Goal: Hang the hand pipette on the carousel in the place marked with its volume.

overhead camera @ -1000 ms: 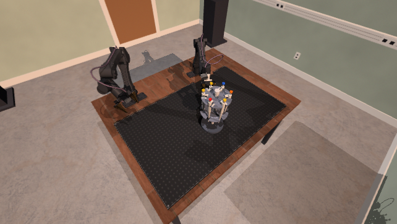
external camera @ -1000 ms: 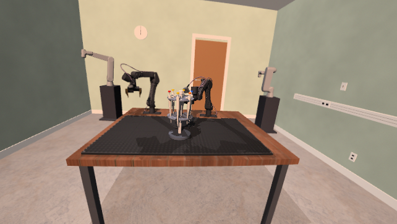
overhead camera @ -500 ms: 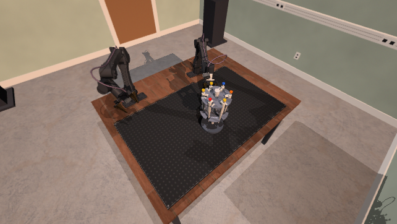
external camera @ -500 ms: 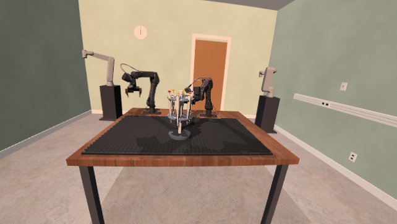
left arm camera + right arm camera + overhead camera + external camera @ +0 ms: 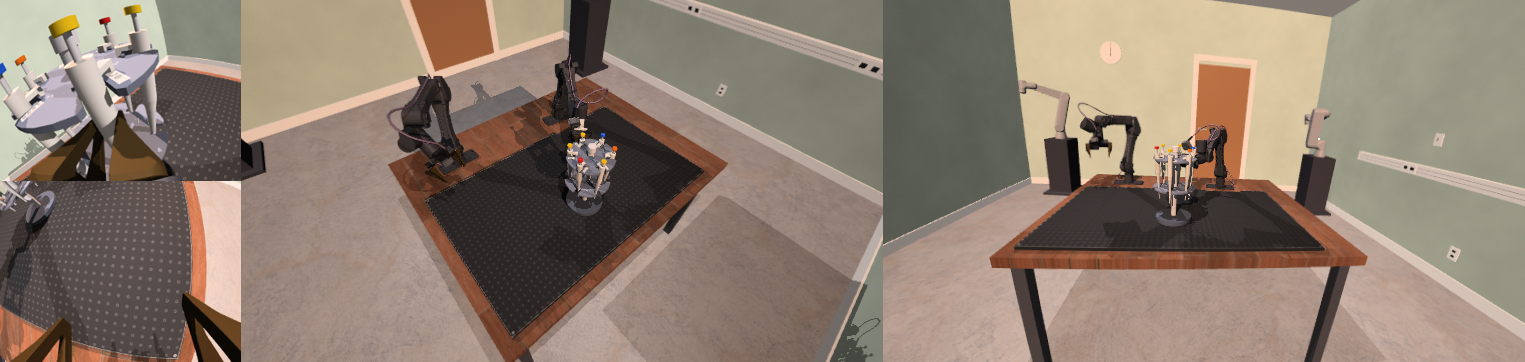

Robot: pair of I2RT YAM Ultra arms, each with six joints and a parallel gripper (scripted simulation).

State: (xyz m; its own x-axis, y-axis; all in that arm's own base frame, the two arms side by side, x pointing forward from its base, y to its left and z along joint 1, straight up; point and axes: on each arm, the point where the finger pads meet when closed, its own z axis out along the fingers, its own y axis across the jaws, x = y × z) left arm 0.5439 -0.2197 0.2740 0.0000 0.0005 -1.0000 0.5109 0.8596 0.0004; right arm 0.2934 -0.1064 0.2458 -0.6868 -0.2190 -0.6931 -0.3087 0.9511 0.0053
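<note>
Left end effector (image 5: pixel 577 135) (image 5: pixel 107 118) narrowed at barrel, pinch unclear | white yellow-buttoned pipette (image 5: pixel 583 135) (image 5: pixel 1180 146) (image 5: pixel 86 82) upright at grey round carousel (image 5: pixel 584 204) (image 5: pixel 1174 214) (image 5: pixel 141 66), facing counter's arm-side edge, likely mine | confirm hook seating before I spread, withdraw straight | right (image 5: pixel 452 172) (image 5: pixel 1099 154) (image 5: pixel 124 308) spread
</note>
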